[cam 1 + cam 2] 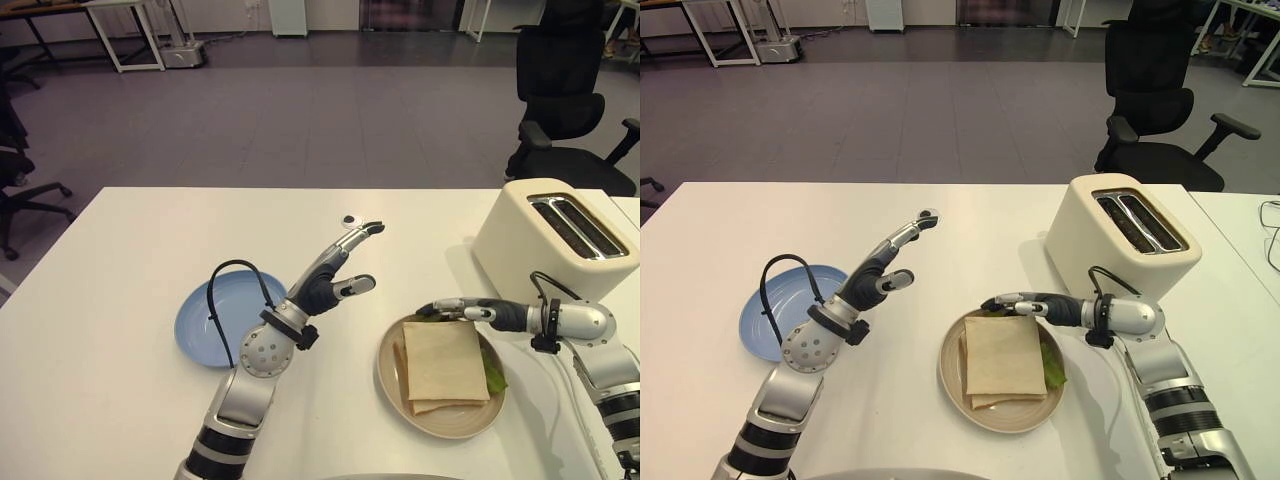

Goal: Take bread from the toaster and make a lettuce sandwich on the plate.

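Note:
A beige plate [392, 382] near the table's front holds a sandwich: a top bread slice [445, 360] over green lettuce [494, 376] and a lower slice. My right hand [465, 309] hovers over the plate's far edge, fingers extended leftward and open, fingertips just beyond the top slice's far corner. The cream toaster [520, 235] stands at the right rear, its slots dark. My left hand [338, 265] is raised above the table between the two plates, fingers spread, holding nothing.
A blue plate [205, 322] sits left of the left arm, with a black cable looping over it. A small white disc with a dark centre [349, 219] lies on the table beyond the left hand. Office chairs stand behind the table.

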Robot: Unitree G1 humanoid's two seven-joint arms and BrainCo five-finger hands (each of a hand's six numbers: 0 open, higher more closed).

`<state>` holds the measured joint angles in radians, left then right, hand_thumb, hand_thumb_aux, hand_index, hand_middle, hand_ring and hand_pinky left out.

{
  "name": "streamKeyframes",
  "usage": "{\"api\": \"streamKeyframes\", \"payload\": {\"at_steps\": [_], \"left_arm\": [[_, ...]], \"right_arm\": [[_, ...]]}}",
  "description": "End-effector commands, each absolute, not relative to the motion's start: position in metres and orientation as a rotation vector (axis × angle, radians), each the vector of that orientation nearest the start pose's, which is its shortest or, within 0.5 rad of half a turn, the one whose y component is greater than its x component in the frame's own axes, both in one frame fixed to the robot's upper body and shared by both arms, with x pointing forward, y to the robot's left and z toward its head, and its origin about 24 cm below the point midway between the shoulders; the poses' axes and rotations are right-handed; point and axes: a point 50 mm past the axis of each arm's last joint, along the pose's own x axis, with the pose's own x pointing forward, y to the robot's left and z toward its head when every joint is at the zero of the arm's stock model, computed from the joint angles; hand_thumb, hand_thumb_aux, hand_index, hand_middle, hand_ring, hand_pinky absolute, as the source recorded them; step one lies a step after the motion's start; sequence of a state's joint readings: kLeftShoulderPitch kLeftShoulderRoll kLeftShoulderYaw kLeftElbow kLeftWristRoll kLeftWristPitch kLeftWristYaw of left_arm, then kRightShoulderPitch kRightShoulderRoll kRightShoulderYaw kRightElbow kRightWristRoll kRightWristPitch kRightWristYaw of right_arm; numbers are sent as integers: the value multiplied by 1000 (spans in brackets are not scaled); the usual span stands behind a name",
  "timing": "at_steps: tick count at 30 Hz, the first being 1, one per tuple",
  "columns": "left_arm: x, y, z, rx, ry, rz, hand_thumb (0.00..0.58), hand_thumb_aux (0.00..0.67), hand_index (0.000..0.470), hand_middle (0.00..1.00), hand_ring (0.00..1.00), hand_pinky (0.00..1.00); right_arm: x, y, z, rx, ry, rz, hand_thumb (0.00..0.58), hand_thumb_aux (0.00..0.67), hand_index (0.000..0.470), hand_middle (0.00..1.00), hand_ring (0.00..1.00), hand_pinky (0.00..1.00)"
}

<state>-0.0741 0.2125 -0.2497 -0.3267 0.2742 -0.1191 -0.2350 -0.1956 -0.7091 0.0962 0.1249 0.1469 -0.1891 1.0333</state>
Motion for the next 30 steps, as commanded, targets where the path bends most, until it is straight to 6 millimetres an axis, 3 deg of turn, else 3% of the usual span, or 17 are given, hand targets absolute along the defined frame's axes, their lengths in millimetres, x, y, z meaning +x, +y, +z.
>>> {"api": "streamKeyframes", "payload": {"at_steps": [1, 8, 11, 13, 14, 15, 16, 17, 21, 25, 27, 30], "left_arm": [[237, 100, 127, 506, -456, -502, 0, 0, 0, 0, 0, 0], [233, 102, 133, 514, -485, -565, 0, 0, 0, 0, 0, 0], [223, 102, 132, 475, -456, -723, 0, 0, 0, 0, 0, 0], [204, 103, 124, 412, -391, -947, 0, 0, 0, 0, 0, 0], [192, 105, 121, 379, -355, -1059, 288, 194, 136, 184, 184, 184], [182, 108, 120, 328, -328, -1150, 553, 525, 369, 612, 612, 612], [173, 110, 120, 274, -294, -1235, 580, 670, 470, 859, 859, 859], [167, 112, 118, 241, -265, -1298, 580, 670, 470, 980, 980, 980], [149, 111, 97, 286, -92, -1514, 580, 670, 470, 1000, 1000, 1000], [155, 102, 78, 421, -44, -1524, 580, 670, 470, 1000, 1000, 1000], [167, 94, 70, 476, -56, -1458, 580, 670, 470, 1000, 1000, 1000], [180, 78, 57, 519, -69, -1393, 580, 670, 470, 1000, 1000, 1000]], "right_arm": [[264, -213, 137, -527, -131, 991, 0, 0, 0, 0, 0, 0], [244, -223, 181, -280, -285, 943, 0, 0, 0, 0, 0, 0], [229, -232, 179, -176, -255, 966, 0, 0, 0, 0, 0, 0], [212, -241, 170, -109, -170, 1039, 0, 0, 0, 0, 0, 0], [201, -244, 163, -91, -107, 1100, 316, 218, 153, 235, 235, 235], [191, -248, 155, -60, -36, 1148, 580, 670, 470, 733, 733, 733], [182, -251, 145, -55, 51, 1194, 580, 670, 470, 1000, 1000, 1000], [174, -253, 134, -72, 133, 1225, 580, 670, 470, 1000, 1000, 1000], [145, -266, 96, -176, 424, 1315, 580, 670, 470, 1000, 1000, 1000], [128, -277, 68, -350, 624, 1371, 580, 670, 470, 1000, 1000, 1000], [128, -272, 54, -478, 647, 1407, 580, 670, 470, 1000, 1000, 1000], [143, -242, 43, -591, 459, 1394, 580, 670, 470, 1000, 1000, 1000]]}}
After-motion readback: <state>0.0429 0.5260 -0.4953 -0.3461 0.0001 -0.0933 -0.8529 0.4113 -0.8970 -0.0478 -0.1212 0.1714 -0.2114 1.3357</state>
